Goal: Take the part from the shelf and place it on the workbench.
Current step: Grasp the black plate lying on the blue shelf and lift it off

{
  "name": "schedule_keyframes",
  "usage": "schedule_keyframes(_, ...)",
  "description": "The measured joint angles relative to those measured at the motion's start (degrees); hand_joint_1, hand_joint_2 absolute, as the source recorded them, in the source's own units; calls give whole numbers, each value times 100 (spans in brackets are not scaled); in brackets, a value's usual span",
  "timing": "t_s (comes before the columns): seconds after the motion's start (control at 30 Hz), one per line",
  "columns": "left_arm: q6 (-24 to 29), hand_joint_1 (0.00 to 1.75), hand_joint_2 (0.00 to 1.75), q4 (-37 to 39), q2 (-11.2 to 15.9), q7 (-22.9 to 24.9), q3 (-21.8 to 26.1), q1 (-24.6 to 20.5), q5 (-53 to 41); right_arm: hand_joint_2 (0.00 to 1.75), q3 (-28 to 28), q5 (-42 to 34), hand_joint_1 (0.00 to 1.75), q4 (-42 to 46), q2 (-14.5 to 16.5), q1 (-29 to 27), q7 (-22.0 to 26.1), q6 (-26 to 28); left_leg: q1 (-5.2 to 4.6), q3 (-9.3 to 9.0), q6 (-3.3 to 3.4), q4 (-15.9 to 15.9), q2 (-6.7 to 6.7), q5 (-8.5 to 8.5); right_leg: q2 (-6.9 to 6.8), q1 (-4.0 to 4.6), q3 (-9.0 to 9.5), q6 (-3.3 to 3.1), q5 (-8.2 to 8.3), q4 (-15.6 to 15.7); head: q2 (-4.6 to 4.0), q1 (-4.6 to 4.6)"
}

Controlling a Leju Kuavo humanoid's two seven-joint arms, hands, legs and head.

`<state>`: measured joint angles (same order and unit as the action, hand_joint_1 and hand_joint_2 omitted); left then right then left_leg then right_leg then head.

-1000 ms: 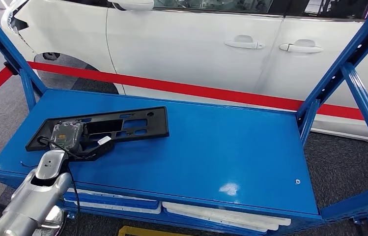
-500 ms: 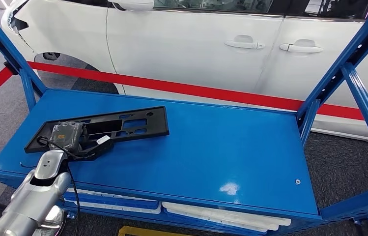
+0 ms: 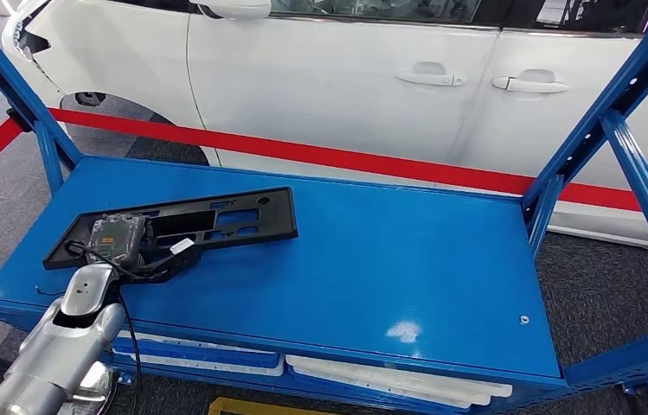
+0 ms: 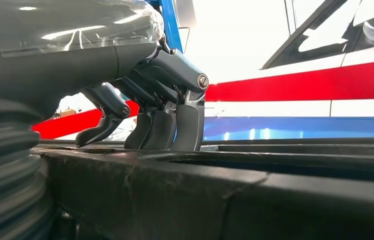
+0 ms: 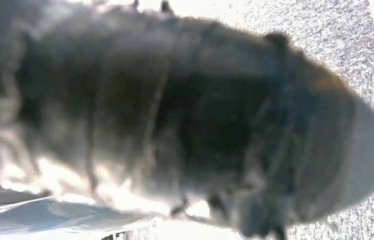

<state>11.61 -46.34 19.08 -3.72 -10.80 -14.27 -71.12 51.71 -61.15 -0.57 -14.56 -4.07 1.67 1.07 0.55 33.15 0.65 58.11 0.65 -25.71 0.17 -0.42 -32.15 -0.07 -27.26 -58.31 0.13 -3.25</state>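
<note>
So here's where you're at: the black plastic part (image 3: pixel 189 223) is lying flat on the blue shelf (image 3: pixel 372 251), toward its left front corner, and nothing has left the shelf yet. The left robot hand (image 3: pixel 118 239) is down on the near left end of that part. From the head view you mostly see the grey back of the hand sitting on top of the frame, with a cable running back over the silver arm (image 3: pixel 65 337).

The left wrist view is the useful one. The dark fingers (image 4: pixel 187 122) are curled down with their tips touching the top edge of the part (image 4: pixel 224 190), and the thumb looks like it's on the near side. So I'd call it closed around the part's edge, but I honestly can't tell how firm the hold is. It may be a grip or just fingertips resting there. The part doesn't look raised off the shelf at all.

The right robot hand (image 5: pixel 175 125) is just a dark blur against grey carpet, so you can't tell whether it's open or closed.

Progress-wise: reach done, grasp probably being set. Still left for you: the lift, the carry, and setting it down on the workbench, which I can't spot anywhere here.

The white car (image 3: pixel 346 78) and red barrier tape (image 3: pixel 320 156) sit behind the shelf.
</note>
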Motion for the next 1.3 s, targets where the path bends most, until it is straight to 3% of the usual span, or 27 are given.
schedule_keyframes(0.23, 349, 175, 175, -123, -24, -181, 32, 90, 249, 0, 0, -54, 0, 0, 8, -5, 25, -4, 0, 2, 0, 1, 0, 1, 1, 0, -7, 0, 0, 0, 0, 0)
schedule_keyframes(0.73, 402, 175, 175, -322, -48, -179, 39, 192, 243, 0, 0, -68, 0, 0, 25, -5, 26, -7, 0, 16, 0, 5, -1, 0, 1, -1, -22, 0, 0, 1, 0, 0)
schedule_keyframes(0.93, 827, 175, 175, -844, -47, -92, 38, 190, 84, 0, 0, -91, 0, 0, 43, -11, 112, -13, 0, 30, 2, 7, 0, 3, 2, 0, -37, 0, 4, 0, 0, 1)
schedule_keyframes(1.1, 1277, 175, 175, -1558, 116, -99, -12, 192, -168, 0, 0, -101, 0, 0, 68, -27, 131, -66, 0, 37, 2, 7, 2, 3, 2, 1, -40, 1, 5, 0, 0, 0)
schedule_keyframes(1.3, 1896, 175, 175, -2149, 547, -174, -81, 194, -725, 0, 15, 2, 0, 0, 90, -91, 173, -248, 1, 40, 1, 4, 1, 3, 2, 2, -45, 0, 4, 0, 0, -1)
